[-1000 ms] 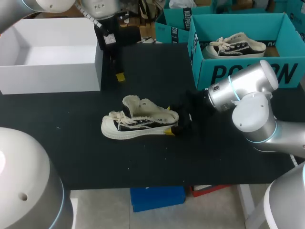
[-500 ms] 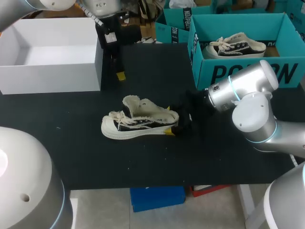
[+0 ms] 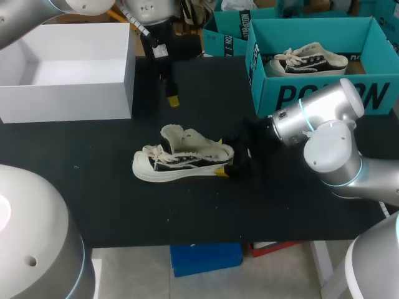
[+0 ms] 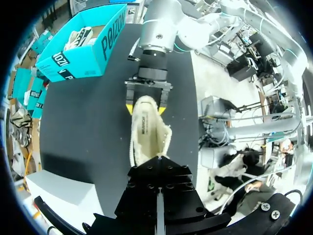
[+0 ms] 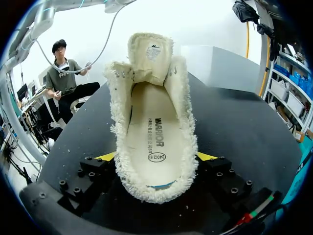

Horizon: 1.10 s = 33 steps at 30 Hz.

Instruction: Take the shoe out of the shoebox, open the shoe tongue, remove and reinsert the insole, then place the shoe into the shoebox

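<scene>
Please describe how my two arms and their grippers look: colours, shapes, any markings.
The left arm and right arm are silver-white tubes with rounded joints and thin turquoise rings. The left gripper and right gripper are black and blocky, with screw holes and yellow finger tips. A white label sits on the left gripper's body.

Bright, even light leaves only soft shadows on the table (image 3: 187,212).
</scene>
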Motion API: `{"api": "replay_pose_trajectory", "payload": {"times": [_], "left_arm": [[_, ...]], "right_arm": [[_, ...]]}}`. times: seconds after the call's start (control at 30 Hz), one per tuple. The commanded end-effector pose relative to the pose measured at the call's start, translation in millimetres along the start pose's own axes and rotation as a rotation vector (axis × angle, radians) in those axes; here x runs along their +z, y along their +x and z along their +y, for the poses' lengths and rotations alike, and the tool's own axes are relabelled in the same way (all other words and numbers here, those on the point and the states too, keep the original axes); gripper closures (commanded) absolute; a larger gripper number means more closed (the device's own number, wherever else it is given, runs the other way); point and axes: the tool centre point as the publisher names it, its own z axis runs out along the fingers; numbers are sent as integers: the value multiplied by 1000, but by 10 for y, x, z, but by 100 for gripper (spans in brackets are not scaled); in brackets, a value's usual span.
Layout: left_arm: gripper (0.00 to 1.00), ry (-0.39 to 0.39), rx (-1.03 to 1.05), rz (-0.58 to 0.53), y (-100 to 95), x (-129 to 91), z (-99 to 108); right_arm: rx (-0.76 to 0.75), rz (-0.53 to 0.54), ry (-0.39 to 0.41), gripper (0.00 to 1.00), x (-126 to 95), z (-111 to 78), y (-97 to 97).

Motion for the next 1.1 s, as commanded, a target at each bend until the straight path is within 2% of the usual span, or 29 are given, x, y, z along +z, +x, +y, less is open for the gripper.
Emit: {"api": "replay_pose_trajectory", "payload": {"times": [0.03,0.6,1.0,1.1], "left_arm": [[100,-25,7,8,-14,164,-165],[100,-55,73,44,-16,718,-312],[100,-35,66,56,-68,1049,-183],[100,-56,61,36,-81,1118,-164]], "right_arm": [[1,-1,1,100,17,-19,-3],[1,-1,1,100,17,-19,-3],[1,-1,1,100,17,-19,-3],[1,-1,1,100,17,-19,-3]]}}
